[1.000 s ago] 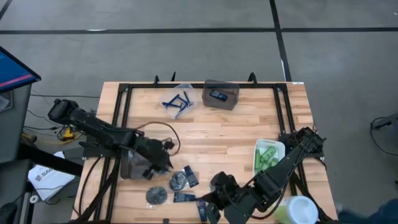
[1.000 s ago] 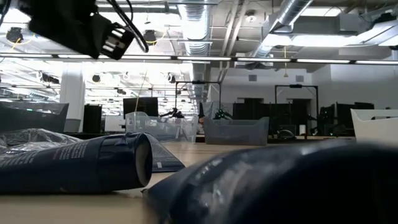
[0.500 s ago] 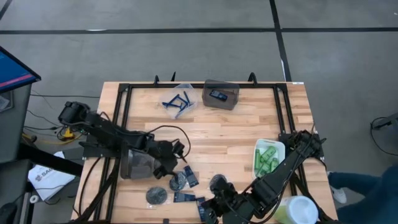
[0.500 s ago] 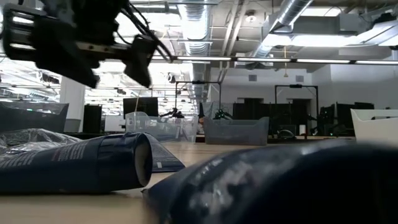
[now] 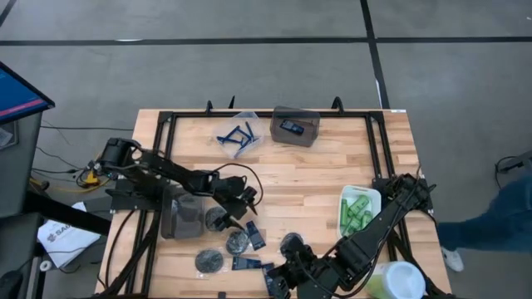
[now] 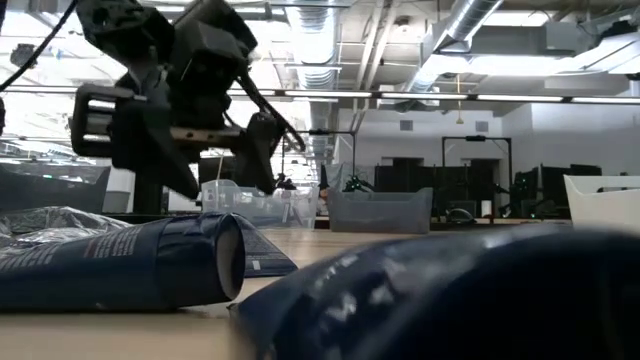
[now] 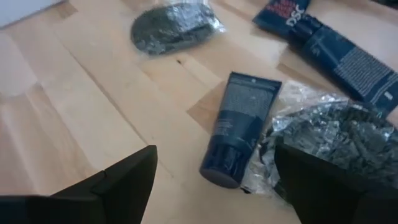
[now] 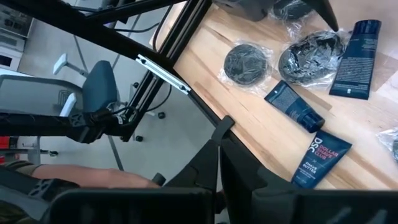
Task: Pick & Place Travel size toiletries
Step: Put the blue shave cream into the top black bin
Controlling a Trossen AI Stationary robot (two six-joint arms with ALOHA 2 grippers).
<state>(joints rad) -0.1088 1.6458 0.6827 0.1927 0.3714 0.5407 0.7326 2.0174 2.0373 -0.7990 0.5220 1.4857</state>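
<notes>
Travel size toiletries lie near the table's front left: a navy tube [image 7: 239, 127], its cap end toward my left gripper, a dark disc in clear wrap [image 7: 329, 134] right beside it, a second disc [image 7: 171, 25] and two more navy tubes [image 7: 342, 50]. My left gripper [image 7: 214, 152] hangs open just above them, slanting down, its fingers on either side of the tube and touching nothing. In the high view it is the left gripper [image 5: 243, 212]. My right gripper [image 8: 217, 155] is shut and holds nothing, raised over the table's front edge.
A grey bin [image 5: 181, 218] stands left of my left gripper. A clear bin with blue razors [image 5: 237, 135] and a grey bin [image 5: 295, 126] stand at the far edge. A white tray of green bottles [image 5: 359, 208] and a pale-green tub [image 5: 399, 278] are on the right.
My left gripper has moved from beside the grey bin toward the table's right, sunk toward the navy tube and the wrapped disc, rolled, and opened wide.
</notes>
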